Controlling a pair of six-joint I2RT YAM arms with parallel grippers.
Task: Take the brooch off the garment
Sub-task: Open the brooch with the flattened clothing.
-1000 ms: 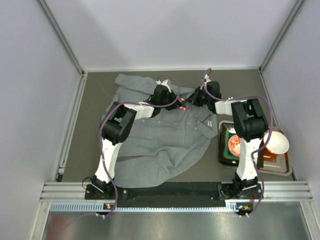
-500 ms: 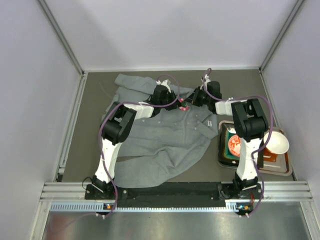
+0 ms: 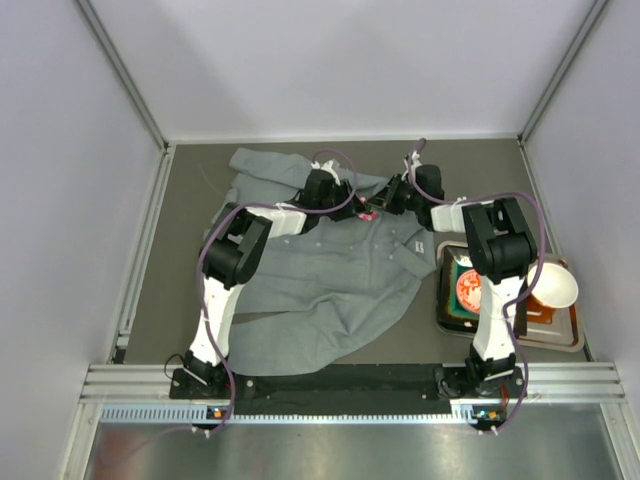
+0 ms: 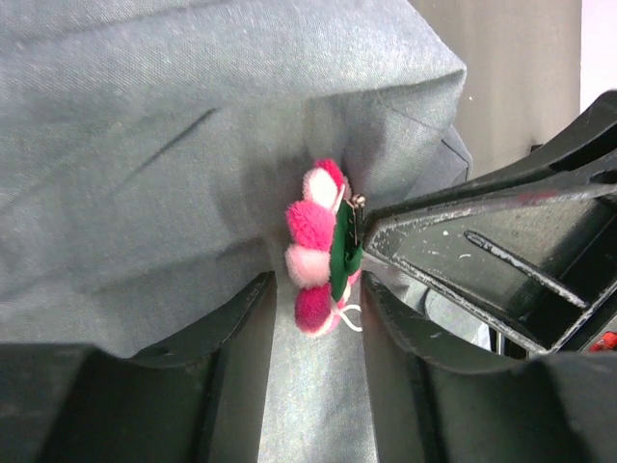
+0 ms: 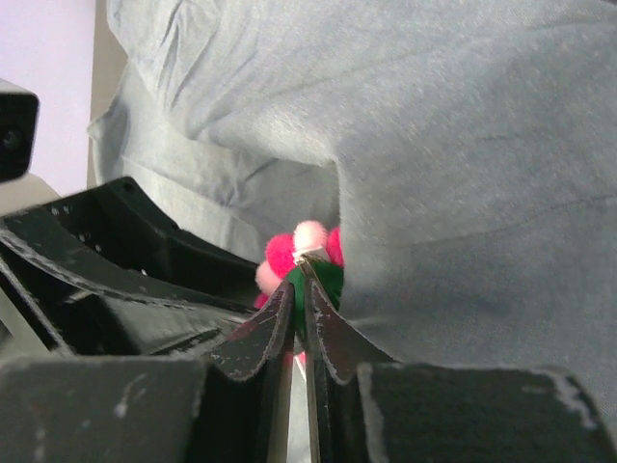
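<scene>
The brooch (image 4: 316, 246) sits edge-on right between both sets of jaws. It has fluffy pink and magenta petals on one face and green backing on the other, and it stands off a raised fold of the grey shirt (image 4: 145, 145). From overhead it's just a pink speck on the far part of the shirt, mid-table (image 3: 200, 180), exactly where the two arms meet.

Both arms reach forward over the shirt and bend in towards each other. The left one comes in from the left and the right one from the right, with both wrists low over the fabric.

The right gripper (image 5: 304, 289) has its jaws pinched down to a sliver on the brooch's green backing (there's a glint of the metal pin at the tips too). The left gripper (image 4: 318, 282) has its jaws partly apart, one finger (image 4: 241, 347) on either side of the lower petals. There's a strip of cloth showing in each gap, so as far as I can tell it isn't touching the flower.
</scene>
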